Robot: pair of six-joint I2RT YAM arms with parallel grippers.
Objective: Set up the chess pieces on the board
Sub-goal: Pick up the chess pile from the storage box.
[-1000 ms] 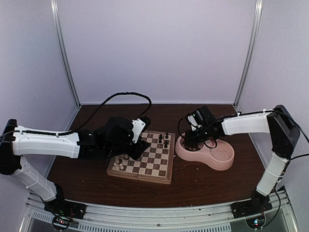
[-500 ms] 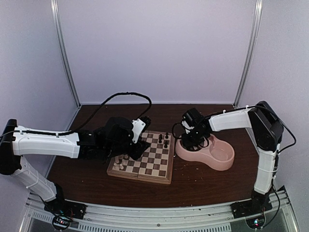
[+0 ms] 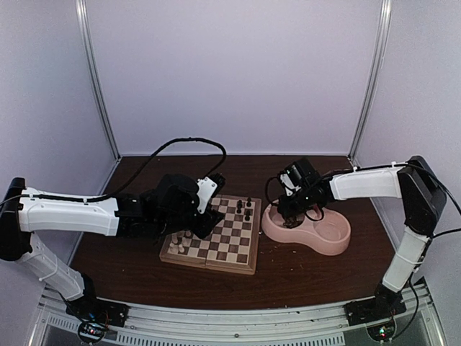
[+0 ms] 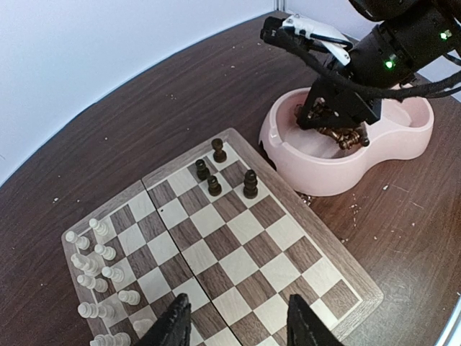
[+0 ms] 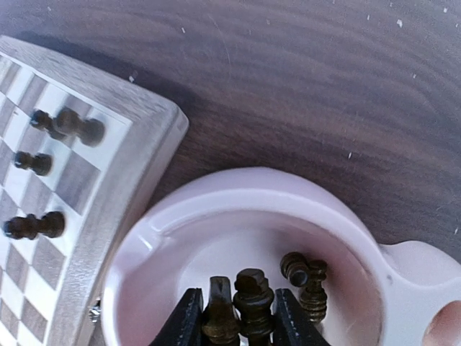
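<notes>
Your right gripper (image 5: 236, 299) pinches two dark pieces (image 5: 252, 288) in the bowl (image 5: 346, 223). Your left gripper (image 4: 238, 306) hangs half spread over the board (image 4: 248, 238), holding nothing.

The pink bowl (image 5: 252, 184) and the dark chess pieces (image 5: 252, 297) between the right jaws run off the bottom edge.

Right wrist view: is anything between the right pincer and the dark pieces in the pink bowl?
Nothing visible. The right pincer straddles two dark pieces in the pink bowl, one finger on each side. Two other pieces lie just to their right, outside the fingers.
</notes>
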